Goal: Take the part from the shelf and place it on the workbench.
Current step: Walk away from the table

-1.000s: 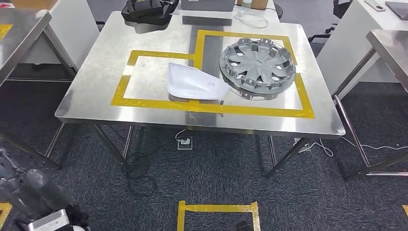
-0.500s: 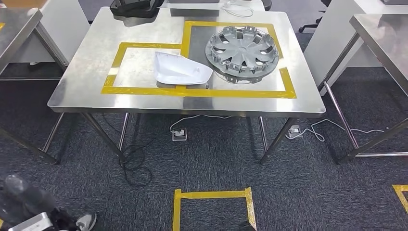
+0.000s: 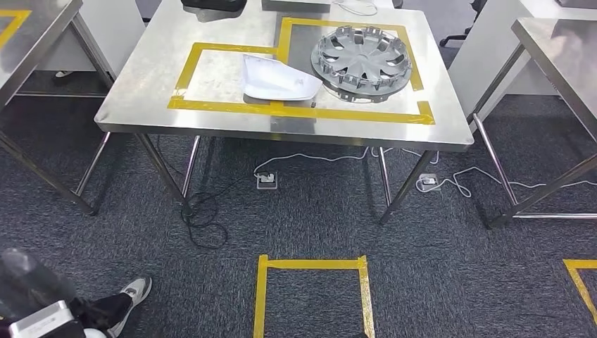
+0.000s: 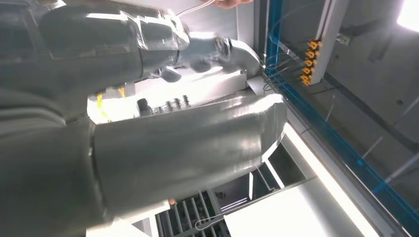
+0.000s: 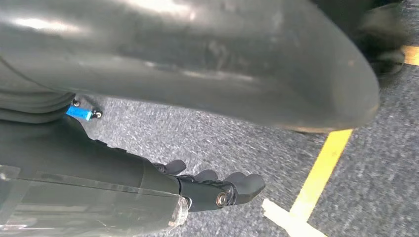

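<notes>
Backing off since earlier, workbench (image 3: 134,113) farther, white part (image 3: 276,79) and hubcap (image 3: 362,56) unmoved, right hand (image 5: 217,190) empty, left hand (image 4: 197,54) unclear.

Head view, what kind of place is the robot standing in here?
Probably a workshop or a test cell for handling car parts. A stainless steel workbench carries yellow tape outlines with a grey wheel cover and a white part inside them, and more yellow tape squares mark the carpet.

A dark object (image 3: 213,3) at the head view's top edge is cut off and cannot be identified, the side tables (image 3: 32,28) run out of frame at left and right, and in the left wrist view the left hand (image 4: 148,143) is blurred, its fingers' pose unreadable.
</notes>
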Robot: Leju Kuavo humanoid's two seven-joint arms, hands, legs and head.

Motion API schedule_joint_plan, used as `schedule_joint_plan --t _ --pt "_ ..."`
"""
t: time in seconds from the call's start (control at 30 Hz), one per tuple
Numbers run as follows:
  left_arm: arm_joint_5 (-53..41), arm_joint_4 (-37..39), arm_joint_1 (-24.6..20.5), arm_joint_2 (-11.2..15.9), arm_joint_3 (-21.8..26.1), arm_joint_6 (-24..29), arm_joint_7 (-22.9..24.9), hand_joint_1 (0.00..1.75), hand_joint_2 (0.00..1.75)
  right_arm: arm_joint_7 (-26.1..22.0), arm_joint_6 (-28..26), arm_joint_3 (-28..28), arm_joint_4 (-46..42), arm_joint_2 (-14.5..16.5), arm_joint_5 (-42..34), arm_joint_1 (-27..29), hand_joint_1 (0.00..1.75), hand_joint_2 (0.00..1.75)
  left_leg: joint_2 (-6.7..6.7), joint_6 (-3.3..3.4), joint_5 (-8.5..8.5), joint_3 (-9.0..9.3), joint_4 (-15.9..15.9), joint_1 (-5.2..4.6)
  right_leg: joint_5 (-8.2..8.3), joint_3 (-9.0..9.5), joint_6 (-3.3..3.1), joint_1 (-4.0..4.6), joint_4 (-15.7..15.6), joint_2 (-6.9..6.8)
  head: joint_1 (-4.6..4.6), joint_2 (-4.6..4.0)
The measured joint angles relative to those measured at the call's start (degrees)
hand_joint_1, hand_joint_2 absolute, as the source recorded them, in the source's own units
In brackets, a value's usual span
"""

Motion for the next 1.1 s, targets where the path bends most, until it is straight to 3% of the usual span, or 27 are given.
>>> schedule_joint_plan --t 0.07,0.1,0.13,0.17,0.2,0.23,0.3,0.33,0.37,0.4,0.43,0.5,0.57,0.6,0.63,0.7,0.77,0.83,0.87,0.9,0.93,1.0,1.03,1.1 --pt "-0.1 0.0 0.0 -0.1 0.2 0.0 0.0 0.00 0.00 0.0 0.0 -0.1 0.0 0.0 -0.1 -0.1 0.00 0.00 0.28 -0.65 1.21 -0.65 0.0 -0.05 -1.35 5.48 -0.54 0.24 -8.7 0.18 0.29 0.00" --pt "-0.2 0.0 0.0 -0.1 0.3 0.0 0.0 0.00 0.00 0.1 0.0 -0.2 0.0 0.0 -0.2 -0.1 0.00 0.00 0.48 -1.05 1.89 -0.80 -0.2 -0.01 -2.19 7.11 -0.86 0.43 -11.6 0.33 0.39 0.00" --pt "-0.2 0.0 0.0 -0.1 0.5 0.0 0.0 0.00 0.00 0.1 0.0 -0.3 0.0 0.1 -0.3 -0.1 0.00 0.00 0.67 -1.43 2.54 -0.83 -0.4 0.07 -2.21 7.34 -1.19 0.58 -12.5 0.46 0.42 0.00" --pt "-0.2 0.0 0.0 0.0 0.6 0.0 0.0 0.00 0.00 0.2 0.0 -0.3 0.0 0.2 -0.4 0.0 0.00 0.00 0.74 -1.78 2.72 -0.96 -0.5 0.19 -1.68 6.92 -1.60 0.59 -12.6 0.38 0.39 0.00" --pt "-0.2 0.0 0.0 0.0 0.7 0.0 0.0 0.00 0.00 0.2 -0.1 -0.3 0.0 0.4 -0.6 0.1 0.00 0.00 0.67 -2.02 1.71 -1.29 -0.1 0.24 -0.96 6.28 -2.10 0.58 -12.6 0.26 0.31 0.00" --pt "-0.2 0.1 0.0 0.0 0.8 0.0 0.0 0.00 0.00 0.2 -0.2 -0.3 0.0 0.5 -0.7 0.2 0.00 0.00 0.54 -2.18 -0.29 -1.80 1.2 0.26 -0.19 5.52 -2.59 0.51 -12.7 0.07 0.07 0.00" --pt "-0.1 0.4 -0.1 0.1 1.0 0.0 0.0 0.00 0.00 0.2 -0.3 -0.4 0.0 0.6 -1.0 0.2 0.00 0.00 0.27 -2.35 -6.88 -3.36 7.4 0.25 1.34 3.50 -3.31 0.61 -12.4 -0.15 -0.72 0.00" --pt "-0.1 0.5 -0.2 0.2 1.2 0.0 0.0 0.00 0.00 0.1 -0.3 -0.4 0.0 0.7 -1.1 0.1 0.00 0.00 0.22 -2.42 -9.31 -4.00 11.3 0.23 2.06 2.38 -3.47 0.76 -12.1 -0.22 -1.07 0.00" --pt "-0.1 0.6 -0.3 0.2 1.3 0.0 0.0 0.00 0.00 0.1 -0.2 -0.4 0.0 0.9 -1.1 0.0 0.00 0.00 0.19 -2.46 -10.52 -4.36 14.9 0.18 2.77 1.19 -3.52 0.91 -11.8 -0.27 -1.28 0.00" --pt "-0.1 0.8 -0.4 0.2 1.4 0.0 0.0 0.00 0.00 0.1 -0.2 -0.4 0.0 1.0 -1.1 -0.1 0.00 0.00 0.18 -2.43 -9.94 -4.05 17.1 0.12 3.43 -0.09 -3.53 1.05 -11.3 -0.32 -1.37 0.00" --pt "-0.1 0.9 -0.5 0.2 1.4 0.0 0.0 0.00 0.00 0.1 -0.2 -0.4 0.0 1.1 -1.1 -0.1 0.00 0.00 0.18 -2.32 -8.25 -2.90 17.5 0.07 4.02 -1.39 -3.47 1.15 -10.8 -0.37 -1.39 0.00" --pt "-0.1 1.0 -0.7 0.2 1.6 0.0 0.0 0.00 0.00 0.1 -0.2 -0.4 0.0 1.3 -1.1 -0.1 0.00 0.00 0.17 -1.91 -5.44 2.05 12.8 0.01 4.95 -3.68 -3.23 1.24 -9.6 -0.42 -1.39 0.00" --pt "-0.1 1.1 -1.1 0.2 1.7 0.0 0.0 0.00 0.00 0.0 -0.2 -0.5 0.0 1.4 -1.1 -0.2 0.00 0.00 0.08 -1.47 -6.83 8.17 4.6 -0.14 5.67 -5.06 -2.79 1.40 -8.5 -0.33 -1.38 0.00" --pt "-0.1 1.1 -1.3 0.1 1.7 0.0 0.0 0.00 0.00 0.0 -0.2 -0.5 0.0 1.5 -1.1 -0.3 0.00 0.00 0.02 -1.28 -8.10 10.11 1.5 -0.26 6.12 -5.49 -2.49 1.44 -8.2 -0.28 -1.36 0.00" --pt "-0.1 1.1 -1.4 0.1 1.8 0.0 0.0 0.00 0.00 -0.1 -0.2 -0.6 0.0 1.5 -1.1 -0.4 0.00 0.00 -0.04 -1.05 -8.75 10.78 0.0 -0.41 6.63 -5.80 -2.19 1.46 -8.0 -0.23 -1.32 0.00" --pt "-0.1 1.3 -1.4 0.1 1.8 0.0 0.0 0.00 0.00 -0.2 -0.2 -0.8 0.0 1.5 -1.1 -0.5 0.00 0.00 -0.05 -0.27 -8.31 10.01 -0.4 -0.43 7.12 -6.38 -1.56 1.27 -7.9 -0.10 -1.29 0.00" --pt "-0.1 1.5 -1.4 0.0 1.9 0.0 0.0 0.00 0.00 -0.2 -0.2 -0.8 0.0 1.4 -1.0 -0.4 0.00 0.00 -0.01 0.68 -6.87 8.55 -0.5 -0.31 3.36 -7.19 -0.78 1.03 -5.5 0.07 -1.09 0.00" --pt "-0.1 1.6 -1.3 0.0 2.1 0.0 0.0 0.00 0.00 -0.2 -0.2 -0.9 0.0 1.5 -1.0 -0.4 0.00 0.00 -0.08 1.17 -5.22 6.73 -0.5 -0.38 -3.13 -8.11 -0.12 0.74 0.7 0.12 -0.79 0.00" --pt "-0.1 1.7 -1.2 -0.1 2.2 0.0 0.0 0.00 0.00 -0.2 -0.2 -0.9 0.0 1.5 -1.0 -0.5 0.00 0.00 -0.11 1.23 -4.44 5.74 -0.4 -0.46 -5.06 -8.34 0.02 0.64 4.2 0.12 -0.72 0.00" --pt "-0.1 1.7 -1.2 -0.1 2.3 0.0 0.0 0.00 0.00 -0.2 -0.2 -1.0 0.0 1.5 -1.0 -0.6 0.00 0.00 -0.12 1.22 -3.61 4.64 -0.4 -0.53 -5.73 -8.29 0.06 0.58 7.0 0.12 -0.67 0.00" --pt "-0.1 1.8 -1.1 -0.1 2.4 0.0 0.0 0.00 0.00 -0.1 -0.2 -1.0 0.0 1.5 -0.9 -0.7 0.00 0.00 -0.09 1.18 -2.83 3.50 -0.3 -0.61 -4.77 -7.62 -0.03 0.57 8.2 0.12 -0.63 0.00" --pt "-0.1 1.9 -1.0 -0.1 2.7 0.0 0.1 0.00 0.00 0.1 -0.2 -1.1 0.0 1.6 -0.9 -0.9 0.00 0.00 0.00 1.03 -1.42 1.52 -0.3 -0.82 -0.95 -4.15 -0.63 0.68 5.4 0.13 -0.51 0.00" --pt "-0.1 1.9 -0.9 -0.1 2.8 0.0 0.2 0.00 0.00 0.2 -0.2 -1.2 0.0 1.6 -0.8 -0.9 0.00 0.00 0.09 0.93 -0.78 0.81 -0.3 -0.90 0.02 -1.13 -1.23 0.87 1.4 0.12 -0.45 0.00" --pt "-0.1 1.9 -0.8 -0.1 2.9 0.0 0.4 0.00 0.00 0.3 -0.2 -1.3 0.0 1.6 -0.5 -1.1 0.00 0.00 0.41 0.54 0.20 0.19 -0.3 -1.03 -1.12 4.80 -2.33 1.30 -7.5 0.03 -0.44 0.00"
